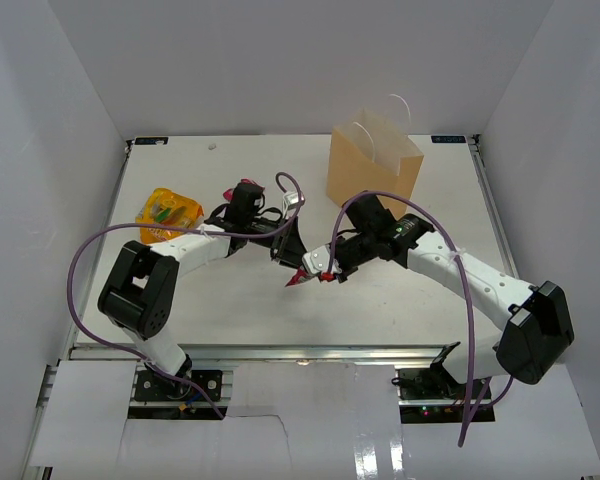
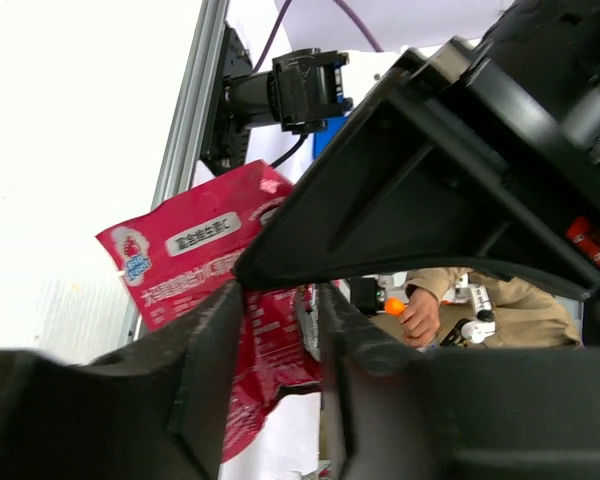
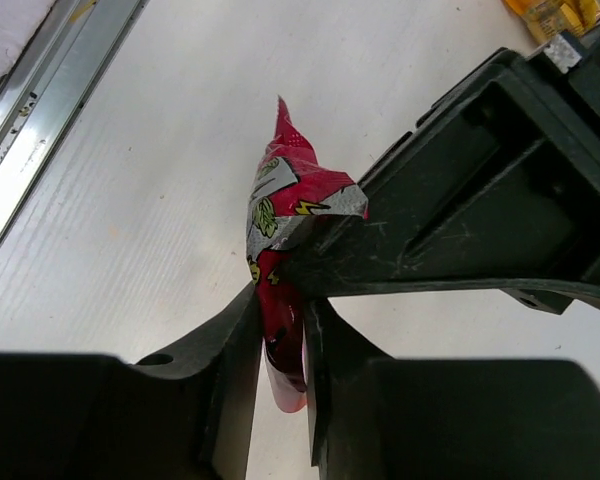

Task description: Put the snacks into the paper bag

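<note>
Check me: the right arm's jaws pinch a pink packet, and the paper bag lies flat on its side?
Not quite: the paper bag stands upright, handles up, as the top external view shows. The right arm's jaws do pinch a pink packet.

The left claw (image 2: 280, 310) straddles a pink packet (image 2: 185, 255), fingers narrowly apart.

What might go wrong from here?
The right pincer pinches the pink packet only by one end, so it may slip out. The left pincer crowds the same packet; a tug could tear it. The paper bag stands upright with nothing bracing it and might tip.
</note>
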Robot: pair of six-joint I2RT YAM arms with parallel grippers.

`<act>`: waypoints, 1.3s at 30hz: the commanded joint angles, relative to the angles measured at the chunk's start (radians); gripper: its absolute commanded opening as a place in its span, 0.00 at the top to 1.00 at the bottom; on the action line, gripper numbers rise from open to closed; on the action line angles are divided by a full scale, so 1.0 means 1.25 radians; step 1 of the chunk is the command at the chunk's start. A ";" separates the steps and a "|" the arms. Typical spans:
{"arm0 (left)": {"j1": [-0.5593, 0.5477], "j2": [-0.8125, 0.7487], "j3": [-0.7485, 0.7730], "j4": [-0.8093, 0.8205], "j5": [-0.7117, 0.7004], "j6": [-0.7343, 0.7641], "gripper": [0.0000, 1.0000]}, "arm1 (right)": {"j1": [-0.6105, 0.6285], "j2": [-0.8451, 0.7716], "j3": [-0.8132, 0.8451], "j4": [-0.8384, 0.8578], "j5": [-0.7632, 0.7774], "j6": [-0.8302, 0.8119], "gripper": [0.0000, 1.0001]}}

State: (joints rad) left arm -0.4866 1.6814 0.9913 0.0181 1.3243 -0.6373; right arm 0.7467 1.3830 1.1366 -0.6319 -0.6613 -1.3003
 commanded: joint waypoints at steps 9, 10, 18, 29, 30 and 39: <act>0.057 -0.063 0.111 -0.156 -0.057 0.126 0.32 | -0.007 -0.046 -0.007 -0.006 -0.006 0.038 0.88; 0.068 -0.071 0.113 -0.169 -0.090 0.139 0.31 | -0.012 -0.053 -0.005 -0.006 -0.010 0.041 0.88; 0.102 -0.175 0.107 -0.222 -0.404 0.170 0.20 | -0.102 -0.089 0.066 0.037 -0.113 0.241 0.92; 0.103 -0.341 -0.024 -0.100 -0.754 0.069 0.10 | -0.256 -0.120 0.107 0.381 0.075 0.890 0.92; 0.102 -0.345 -0.026 -0.117 -0.810 0.063 0.10 | -0.262 -0.117 0.117 0.406 0.103 0.916 0.92; 0.102 -0.377 -0.060 -0.153 -1.081 -0.024 0.06 | -0.288 -0.089 0.239 0.491 0.452 1.109 0.92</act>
State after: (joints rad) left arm -0.3595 1.2488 0.9249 -0.1555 0.1452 -0.6117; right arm 0.3965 1.2652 1.3815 -0.1287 -0.2588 -0.0261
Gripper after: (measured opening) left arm 0.932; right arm 0.154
